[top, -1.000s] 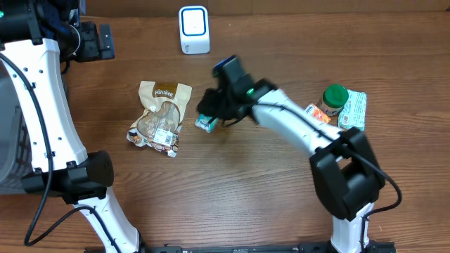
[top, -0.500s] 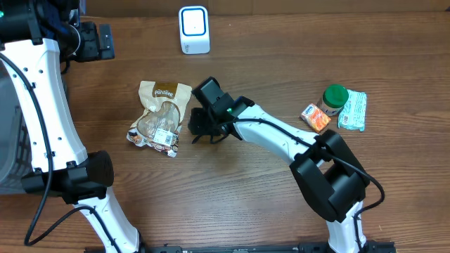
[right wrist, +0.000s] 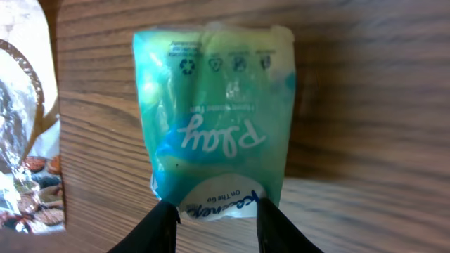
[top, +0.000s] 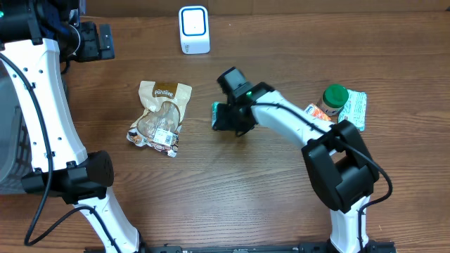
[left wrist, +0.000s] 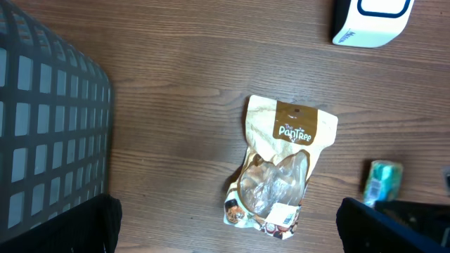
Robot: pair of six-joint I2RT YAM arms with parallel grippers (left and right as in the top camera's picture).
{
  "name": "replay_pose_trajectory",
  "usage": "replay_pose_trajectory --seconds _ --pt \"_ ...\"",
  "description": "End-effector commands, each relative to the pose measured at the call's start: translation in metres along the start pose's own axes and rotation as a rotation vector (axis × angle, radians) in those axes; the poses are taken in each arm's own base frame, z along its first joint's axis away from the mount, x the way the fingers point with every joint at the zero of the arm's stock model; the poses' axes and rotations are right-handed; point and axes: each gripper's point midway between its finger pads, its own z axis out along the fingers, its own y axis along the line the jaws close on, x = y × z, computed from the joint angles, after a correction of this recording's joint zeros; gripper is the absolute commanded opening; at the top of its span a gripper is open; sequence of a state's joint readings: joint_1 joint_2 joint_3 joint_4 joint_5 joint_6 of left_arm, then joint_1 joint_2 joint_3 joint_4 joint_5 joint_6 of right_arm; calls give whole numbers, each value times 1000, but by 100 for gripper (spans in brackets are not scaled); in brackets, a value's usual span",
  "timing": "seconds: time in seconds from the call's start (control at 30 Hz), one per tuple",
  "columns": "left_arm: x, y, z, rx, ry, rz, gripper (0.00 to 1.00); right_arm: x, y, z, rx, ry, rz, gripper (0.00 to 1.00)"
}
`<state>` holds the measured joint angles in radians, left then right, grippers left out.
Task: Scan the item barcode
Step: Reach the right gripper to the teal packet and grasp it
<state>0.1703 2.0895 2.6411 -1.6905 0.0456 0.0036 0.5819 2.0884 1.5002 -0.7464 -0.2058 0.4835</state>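
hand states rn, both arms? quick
Left hand: open, holding nothing.
Right hand: opening, letting go of the teal packet.

1. I see the scanner (top: 194, 29) at top centre of the overhead frame.
2. The snack bag (top: 160, 117) lies left of centre, with the packet (left wrist: 383, 181) just to its right.
3. The jar (top: 333, 98) stands far right.

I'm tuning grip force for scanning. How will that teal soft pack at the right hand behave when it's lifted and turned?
Probably soft and squashy: the teal pack has wrinkled film, and the right hand's fingers are only at its lower end, so the free end may droop. It is likely light for its size. The glossy wrap could slip between the fingers.
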Motion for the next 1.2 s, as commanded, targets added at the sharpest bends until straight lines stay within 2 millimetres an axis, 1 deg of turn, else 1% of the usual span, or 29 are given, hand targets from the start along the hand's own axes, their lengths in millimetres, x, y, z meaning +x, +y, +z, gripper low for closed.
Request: replay_pose_trajectory --seconds 0.0,0.13,0.2,0.3,0.37,0.4,0.53,0.63,0.67,0.8,0.97,1.07,1.17 --pt "0 -1 2 7 4 12 100 -17 7 -18 -71 -18 -138 34" --pt "0 -1 2 7 4 12 100 -29 8 -42 -107 -40 -171 34" --pt "0 -1 2 7 4 12 100 -34 4 -51 -108 -56 -162 38" --pt "0 -1 2 7 4 12 99 -39 -3 -55 -115 -61 -117 38" --pt "0 -1 2 7 4 12 99 -38 -8 -50 -110 -48 -61 38" --pt "0 -1 2 7 4 12 100 -36 -11 -42 -107 -38 -33 37" --pt "0 -1 2 7 4 12 99 -34 -17 -23 -97 -12 -15 37" --pt "0 -1 2 7 4 12 100 -32 -14 -12 -132 11 -15 36" --pt "0 -1 2 7 4 12 99 -31 -15 -7 -135 18 -12 33" --pt "0 -1 2 7 4 12 100 -26 -21 7 -122 49 23 28" --pt "0 -1 2 7 4 12 99 -17 -16 18 -167 102 32 24" --pt "0 -1 2 7 4 12 99 -13 -17 25 -174 124 38 21" --pt "0 -1 2 7 4 12 100 -9 -19 30 -168 143 45 21"
